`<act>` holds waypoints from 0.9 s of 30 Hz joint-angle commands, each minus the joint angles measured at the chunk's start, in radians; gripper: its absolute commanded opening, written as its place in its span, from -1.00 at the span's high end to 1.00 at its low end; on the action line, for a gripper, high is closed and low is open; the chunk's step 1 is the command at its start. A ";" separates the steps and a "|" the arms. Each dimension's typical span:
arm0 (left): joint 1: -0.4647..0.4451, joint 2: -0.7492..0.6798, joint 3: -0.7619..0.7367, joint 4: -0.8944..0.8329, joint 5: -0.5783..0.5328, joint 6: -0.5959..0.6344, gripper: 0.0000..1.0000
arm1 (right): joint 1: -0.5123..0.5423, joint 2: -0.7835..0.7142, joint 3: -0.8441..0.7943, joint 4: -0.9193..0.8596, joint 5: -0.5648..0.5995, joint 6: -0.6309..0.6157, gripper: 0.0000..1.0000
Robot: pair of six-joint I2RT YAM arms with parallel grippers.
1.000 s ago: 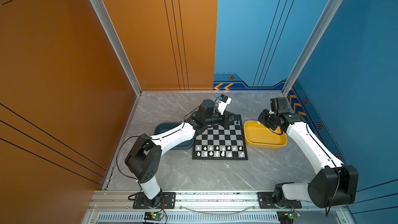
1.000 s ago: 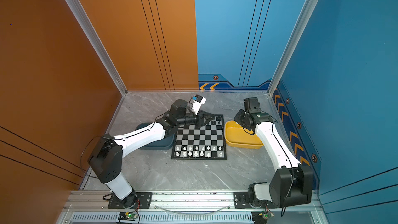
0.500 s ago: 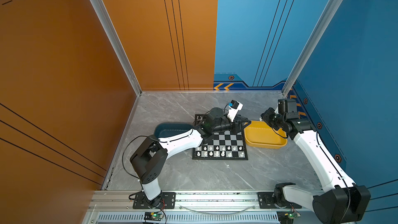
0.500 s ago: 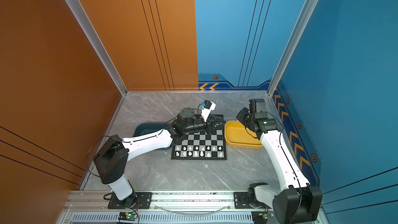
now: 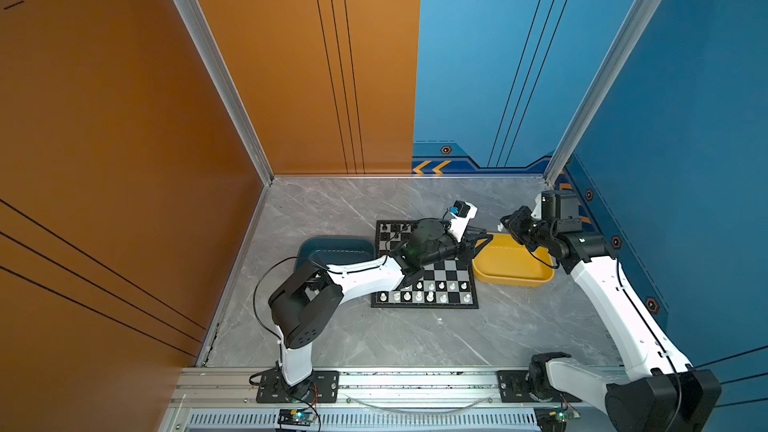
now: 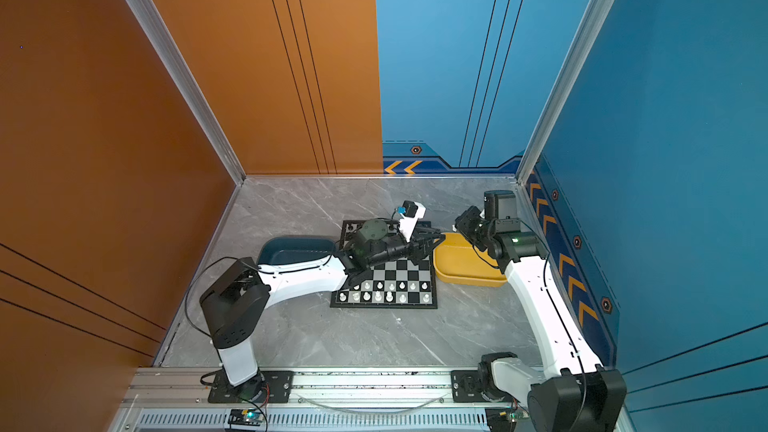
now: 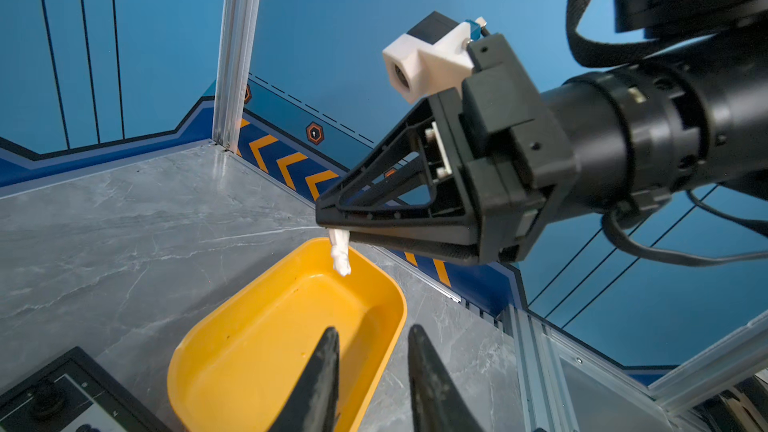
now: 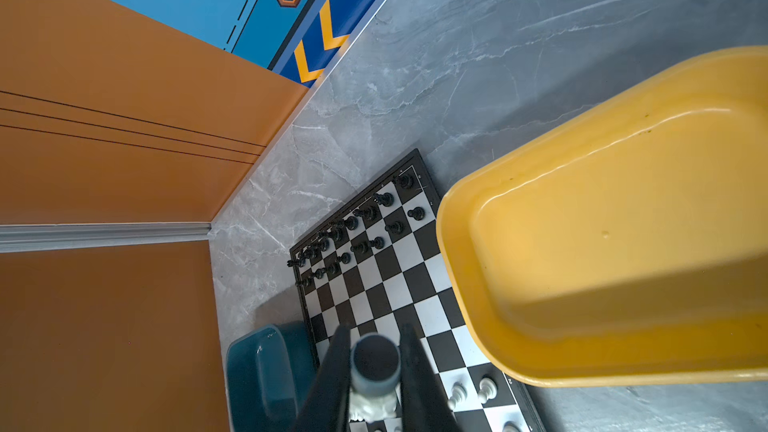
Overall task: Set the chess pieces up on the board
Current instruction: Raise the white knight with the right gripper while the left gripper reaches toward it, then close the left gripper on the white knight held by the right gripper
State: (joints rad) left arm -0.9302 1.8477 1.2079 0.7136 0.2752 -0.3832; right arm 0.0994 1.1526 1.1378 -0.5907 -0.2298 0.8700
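Note:
The board (image 5: 424, 306) (image 6: 384, 306) lies mid-table. White chess pieces (image 5: 430, 286) (image 6: 388, 286) fill its near rows and black ones (image 5: 392, 228) (image 8: 353, 222) its far rows. My left gripper (image 5: 484, 238) (image 6: 436, 238) (image 7: 372, 332) reaches across the board to the yellow tray's left rim, open, with nothing between its fingers. My right gripper (image 5: 503, 224) (image 6: 457, 226) (image 7: 332, 226) (image 8: 374, 334) hovers over the tray's far left corner, shut on a white chess piece (image 7: 340, 253) (image 8: 372, 407), which hangs head down from its tips.
The yellow tray (image 5: 513, 280) (image 6: 469, 280) (image 7: 208, 347) (image 8: 457, 263) sits right of the board and shows nothing inside. A dark teal tray (image 5: 332, 243) (image 6: 291, 245) (image 8: 257, 367) sits left of it, partly under the left arm. Walls stand close behind and on both sides.
The left gripper swung from the board's far edge rightward to the yellow tray's rim, its jaws narrowing a little. The right arm's elbow shifted nearer the front and to the right while its gripper stayed above the tray with the piece.

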 commanded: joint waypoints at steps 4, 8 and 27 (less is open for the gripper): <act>-0.014 0.033 0.031 0.081 -0.055 0.003 0.40 | -0.006 -0.028 0.040 0.017 -0.036 0.026 1.00; -0.019 0.043 0.032 0.113 -0.063 0.003 0.39 | -0.006 -0.031 0.036 0.022 -0.041 0.032 1.00; -0.029 0.099 0.088 0.126 -0.083 0.012 0.30 | 0.002 -0.055 0.016 0.041 -0.052 0.052 1.00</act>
State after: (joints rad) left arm -0.9550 1.9251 1.2591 0.8177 0.2115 -0.3824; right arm 0.0978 1.1221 1.1553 -0.5846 -0.2642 0.9028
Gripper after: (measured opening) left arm 0.351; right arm 0.191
